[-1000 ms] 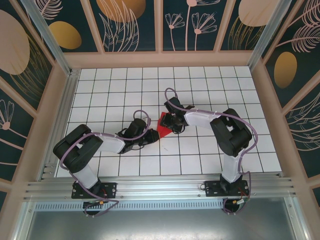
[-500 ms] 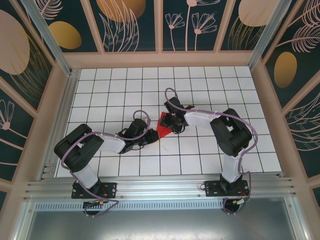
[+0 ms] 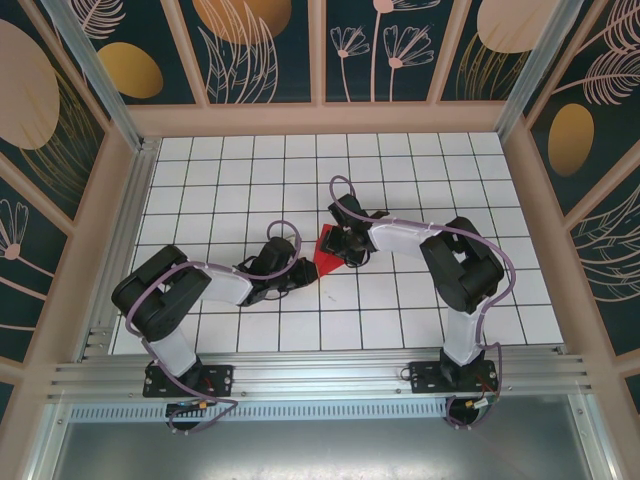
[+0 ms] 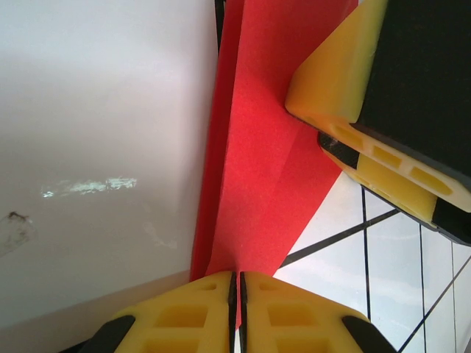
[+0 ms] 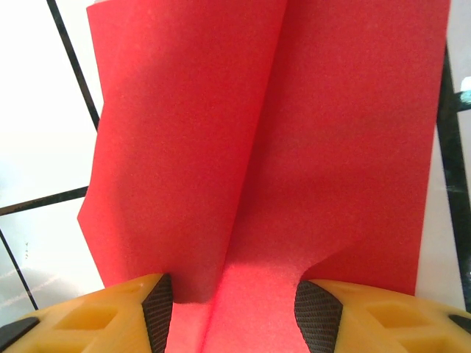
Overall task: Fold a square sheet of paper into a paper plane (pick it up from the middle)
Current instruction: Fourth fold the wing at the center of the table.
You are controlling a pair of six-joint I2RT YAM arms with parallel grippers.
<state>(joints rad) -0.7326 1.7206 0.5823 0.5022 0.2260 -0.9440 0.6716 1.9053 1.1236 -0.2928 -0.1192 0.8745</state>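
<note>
1. Left arm [image 3: 165,295]: over the last second its elbow has crept a touch to the right, and nothing else about it has shifted
2. Left gripper [image 3: 306,268]: low over the surface [image 3: 400,320], at the left edge of the paper [image 3: 322,256]. In the wrist view its jaws are pressed together with the thin red edge running into the slit between them, so it is pinching the paper, and that pinch has not loosened
3. Paper: a small creased red shape in mid-surface, between the two grippers, lying where it lay a second ago. Layers overlap and a long crease runs along it, so it is not a dart yet
4. Right gripper [image 3: 338,246]: on the right side of the paper, unmoved. Its jaws stand about halfway apart with the tips down on the sheet, which humps up between the pads [image 5: 158,301]. It looks to be pressing the paper flat rather than clamping it, though I cannot be sure
5. What it means: with next to nothing changing, this reads as a steady hold in mid-fold, one side pinned and the other pinched. The task seems partway done. The risk is the thin sheet slipping or tearing if the left gripper pulls against the pin
</note>
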